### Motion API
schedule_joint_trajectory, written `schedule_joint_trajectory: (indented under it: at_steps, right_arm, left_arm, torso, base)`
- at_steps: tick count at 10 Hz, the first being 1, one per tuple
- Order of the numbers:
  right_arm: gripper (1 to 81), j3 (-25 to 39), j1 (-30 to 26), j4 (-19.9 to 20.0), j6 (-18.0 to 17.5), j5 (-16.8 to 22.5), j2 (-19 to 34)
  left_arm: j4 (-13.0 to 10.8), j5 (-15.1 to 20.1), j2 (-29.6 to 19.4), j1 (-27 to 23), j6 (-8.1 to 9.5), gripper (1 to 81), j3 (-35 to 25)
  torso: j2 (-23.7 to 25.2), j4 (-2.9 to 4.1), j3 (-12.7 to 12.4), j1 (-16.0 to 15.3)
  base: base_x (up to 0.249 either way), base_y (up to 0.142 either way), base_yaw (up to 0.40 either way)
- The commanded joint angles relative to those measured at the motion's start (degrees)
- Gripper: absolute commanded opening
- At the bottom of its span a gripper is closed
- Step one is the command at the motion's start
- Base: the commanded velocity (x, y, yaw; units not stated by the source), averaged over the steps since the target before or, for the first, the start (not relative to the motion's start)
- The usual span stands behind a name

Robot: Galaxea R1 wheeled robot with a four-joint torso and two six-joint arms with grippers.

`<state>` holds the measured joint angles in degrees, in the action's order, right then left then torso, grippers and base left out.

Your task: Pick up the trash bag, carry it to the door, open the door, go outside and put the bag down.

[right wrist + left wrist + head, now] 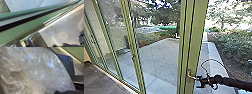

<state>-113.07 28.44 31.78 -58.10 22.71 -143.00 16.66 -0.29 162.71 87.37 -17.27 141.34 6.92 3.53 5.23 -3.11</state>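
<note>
Reaching with the right gripper (pixel 198 82) to the door handle (pixel 189 74), open or closed being impossible to tell.
Having the clear plastic trash bag (pixel 37 69) close before the left wrist camera, without showing whether the left gripper (pixel 65 92) is gripping it; facing the green door frame (pixel 194 37), overlooking paving (pixel 159 55) and shrubs (pixel 236 46).

Trash bag (pixel 37 69): here's see-through plastic, crinkled, glossy highlights flashing!
Door handle (pixel 189 73): bright, looks like metal.
Door frame (pixel 197 32): smooth green finish, soft sheen.
Glass panes (pixel 111 25): smooth, glossy, catching reflections.
Floor (pixel 66 27): scuffed, faintly shiny.
</note>
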Motion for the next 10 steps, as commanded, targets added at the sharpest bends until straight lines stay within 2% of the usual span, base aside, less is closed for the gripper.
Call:
schedule_joint_trajectory:
  at_steps: [1, 7, 9, 10]
  right_arm:
    - [81.1, 1.19, -0.97, -0.13, -0.96, 4.28, -0.83]
    - [81.1, 0.58, 7.90, -7.35, -0.87, -4.52, -3.73]
    - [81.1, -1.96, 10.02, -11.72, -0.87, -5.31, -6.62]
    - [81.1, -2.49, 11.15, -12.70, -0.87, -5.31, -6.98]
  left_arm:
    - [0.04, 3.46, -0.63, -2.42, -0.13, 1.0, -0.27]
    - [-0.05, 3.54, -0.54, -2.42, -0.13, 1.0, -0.27]
    - [-0.05, 3.63, -0.62, -2.42, -0.13, 1.0, -0.27]
    - [-0.05, 3.63, -0.54, -2.33, -0.13, 1.0, -0.10]
  torso:
    - [0.00, 0.00, 0.00, 0.00]
    - [0.02, 0.00, -0.06, 0.06]
    - [0.02, 0.00, -0.09, 0.06]
    - [0.02, 0.00, -0.09, 0.06]
  base:
    - [0.000, 0.000, 0.000]
    - [0.000, 0.000, 0.000]
    - [0.000, 0.000, 0.000]
    - [0.000, 0.000, 0.000]
